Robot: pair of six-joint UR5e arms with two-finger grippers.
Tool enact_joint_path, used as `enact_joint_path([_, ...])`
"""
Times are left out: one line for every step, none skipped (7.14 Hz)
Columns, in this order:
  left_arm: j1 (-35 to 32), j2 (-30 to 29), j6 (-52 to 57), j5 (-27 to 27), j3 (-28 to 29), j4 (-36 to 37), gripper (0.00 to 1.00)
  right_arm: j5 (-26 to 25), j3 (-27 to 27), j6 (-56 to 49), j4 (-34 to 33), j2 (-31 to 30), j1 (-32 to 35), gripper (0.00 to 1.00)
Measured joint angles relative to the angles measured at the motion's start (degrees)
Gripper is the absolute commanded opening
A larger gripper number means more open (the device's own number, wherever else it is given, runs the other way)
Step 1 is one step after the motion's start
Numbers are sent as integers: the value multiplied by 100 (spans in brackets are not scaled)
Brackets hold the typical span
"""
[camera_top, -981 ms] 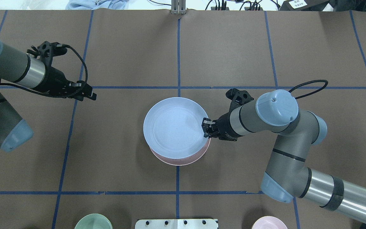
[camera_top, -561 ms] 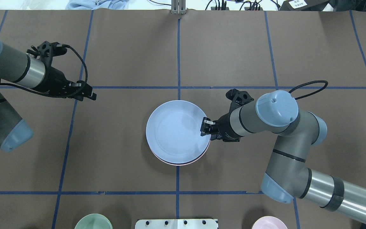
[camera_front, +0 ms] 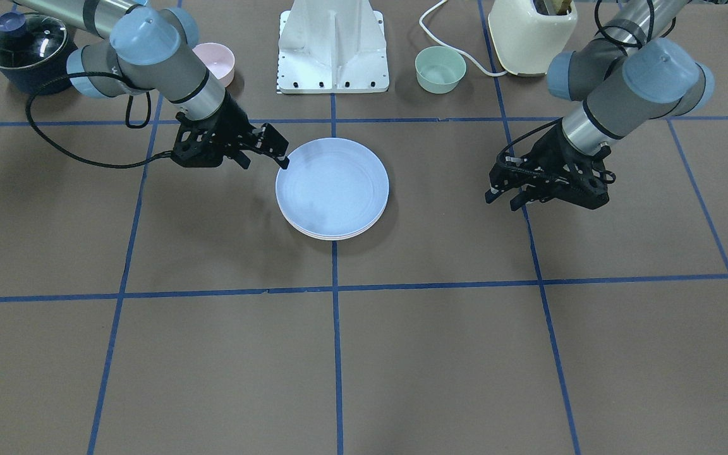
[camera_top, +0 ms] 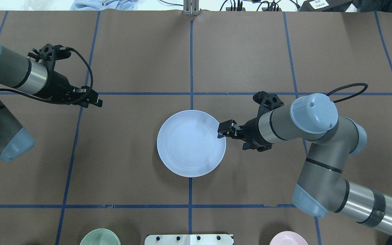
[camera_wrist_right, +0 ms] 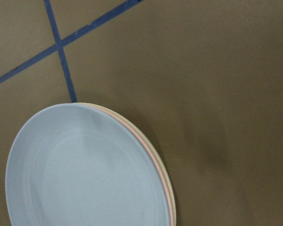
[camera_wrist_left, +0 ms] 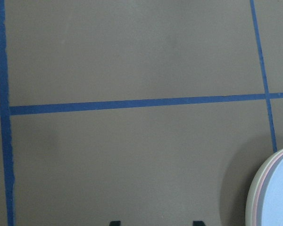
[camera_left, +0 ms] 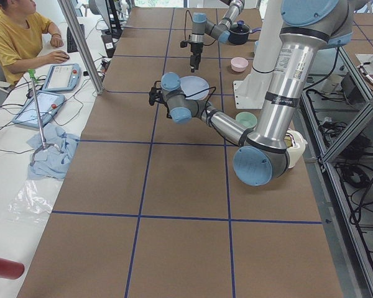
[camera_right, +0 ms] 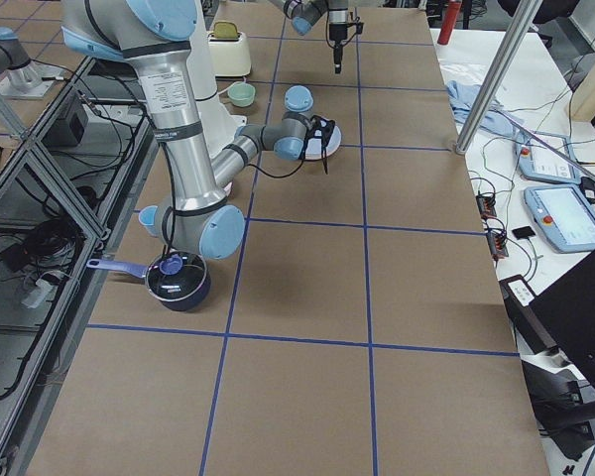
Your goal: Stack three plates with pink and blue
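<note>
The light blue plate (camera_top: 191,143) lies on top of a stack at the table's middle, also seen in the front view (camera_front: 332,188). In the left wrist view only thin rims of the pink plate (camera_wrist_left: 259,200) and the cream plate (camera_wrist_left: 252,197) show under it. My right gripper (camera_top: 222,130) is open and empty, level with the stack's right rim and just clear of it. My left gripper (camera_top: 95,100) is open and empty, hovering well to the left of the stack and a little beyond it.
A small green bowl (camera_front: 440,68) and a small pink bowl (camera_front: 215,62) stand by the white robot base (camera_front: 333,50). A lidded dark pot (camera_front: 23,47) and a cream appliance (camera_front: 531,31) sit at the near edge. An operator (camera_left: 18,37) sits beyond the table.
The blue plate came down level onto the pink plate. My right gripper let go of it and drew back to the right. The left arm stayed still.
</note>
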Motion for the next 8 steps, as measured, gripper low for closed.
enact_joint_path([-128, 120, 444, 0, -9, 5, 60, 100, 90, -219, -2, -322, 269, 100])
enact_joint_path([-300, 311, 919, -2, -26, 4, 61, 257, 126, -710, -3, -687, 556, 100])
enact_joint_path([-527, 590, 1476, -15, -57, -11, 61, 497, 140, -1341, -3, -1094, 924, 100])
enact_joint_path([-814, 912, 2087, -101, -85, -35, 61, 807, 139, -2075, -3, -1527, 1370, 100])
enact_joint_path([-1180, 1217, 2758, -304, -78, -46, 62, 1126, 124, -2913, -3, -1967, 1861, 100])
enact_joint_path([-1614, 1457, 3520, -536, -13, -29, 62, 1407, 85, -3709, -5, -2351, 2365, 100])
enact_joint_path([-2031, 1612, 4244, -714, 129, 4, 62, 1649, 20, -4437, -11, -2689, 2869, 100])
enact_joint_path([-2377, 1689, 4759, -884, 346, 10, 62, 1804, -99, -5154, -15, -2999, 3313, 100])
